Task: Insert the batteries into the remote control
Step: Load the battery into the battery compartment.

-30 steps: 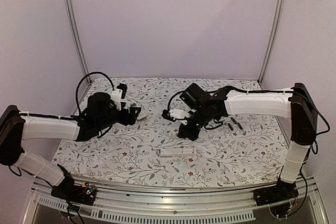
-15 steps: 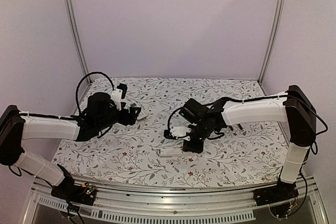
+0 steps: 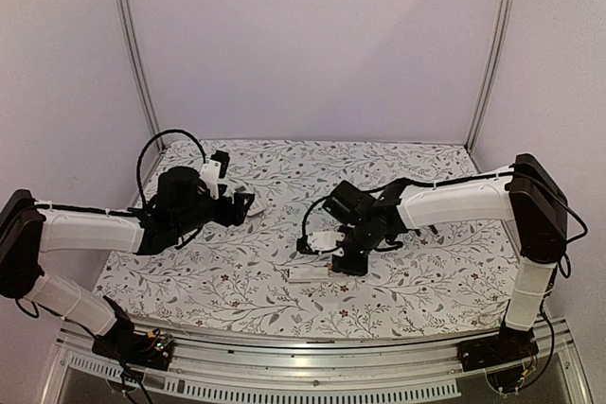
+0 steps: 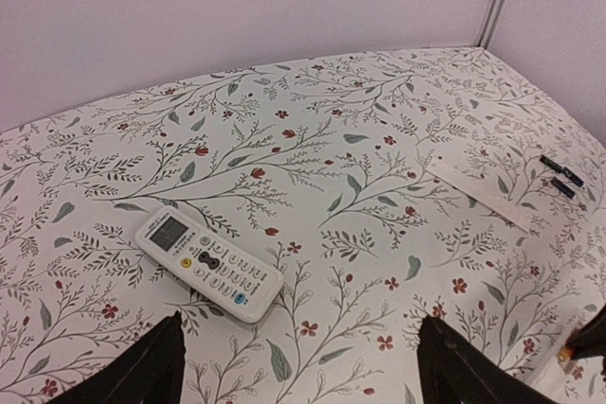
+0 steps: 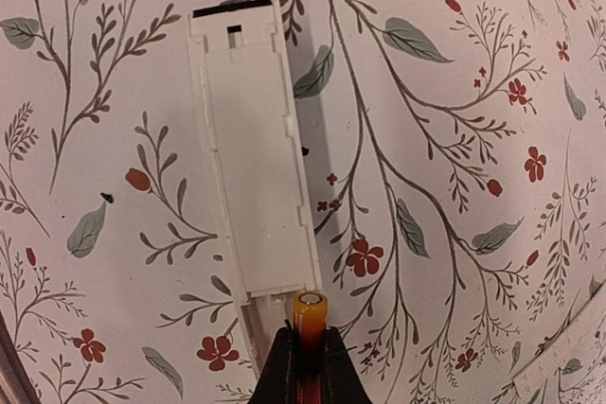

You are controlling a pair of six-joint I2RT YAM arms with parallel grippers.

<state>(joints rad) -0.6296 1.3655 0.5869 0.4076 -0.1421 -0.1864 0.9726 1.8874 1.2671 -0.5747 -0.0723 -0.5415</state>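
Pinching battery (image 5: pixel 310 314), right pincer (image 5: pixel 309 342) hovers over white strip (image 5: pixel 256 158); left pincer (image 4: pixel 301 324) spread wide, empty.

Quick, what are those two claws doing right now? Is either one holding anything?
Left gripper: open, holding nothing.
Right gripper: closed on a battery.

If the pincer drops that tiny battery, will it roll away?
Probably not: the battery is a round, smooth cylinder, but it would likely stay in the white strip's open slot. It's slim and pinched only at the tips of the right pincer, so it might slip.
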